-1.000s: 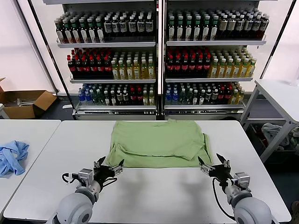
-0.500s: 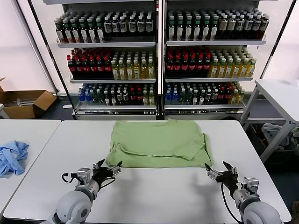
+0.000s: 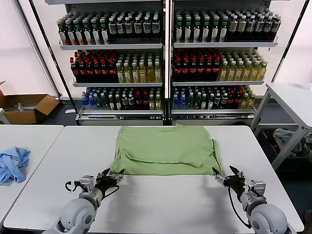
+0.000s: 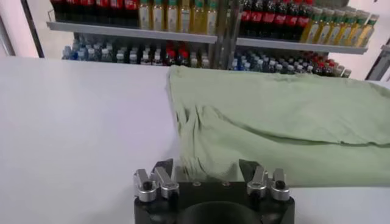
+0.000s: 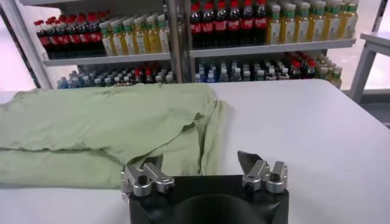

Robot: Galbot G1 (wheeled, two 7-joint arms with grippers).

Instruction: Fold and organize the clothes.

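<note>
The clothes, one light green shirt (image 3: 165, 150), lie flat and partly folded across the far half of the white table (image 3: 165, 204). Its print and buttons are hidden. My left gripper (image 3: 111, 176) sits low at the shirt's near left corner. In the left wrist view the shirt (image 4: 274, 128) has its near hem between the spread fingers of the left gripper (image 4: 207, 169), which is open. My right gripper (image 3: 225, 175) is at the near right corner. In the right wrist view the shirt (image 5: 103, 122) reaches just inside one side of the right gripper (image 5: 201, 163), also open.
A pale blue garment (image 3: 13, 165) lies on the neighbouring table to the left. Drink shelves (image 3: 165, 63) stand behind the table, with a cardboard box (image 3: 27, 108) on the floor at left. Another white table (image 3: 292, 100) stands at right.
The right gripper drew back toward me, then moved in again to the shirt's right corner. The left gripper stayed at the left corner. Both pairs of fingers stand a little narrower.
</note>
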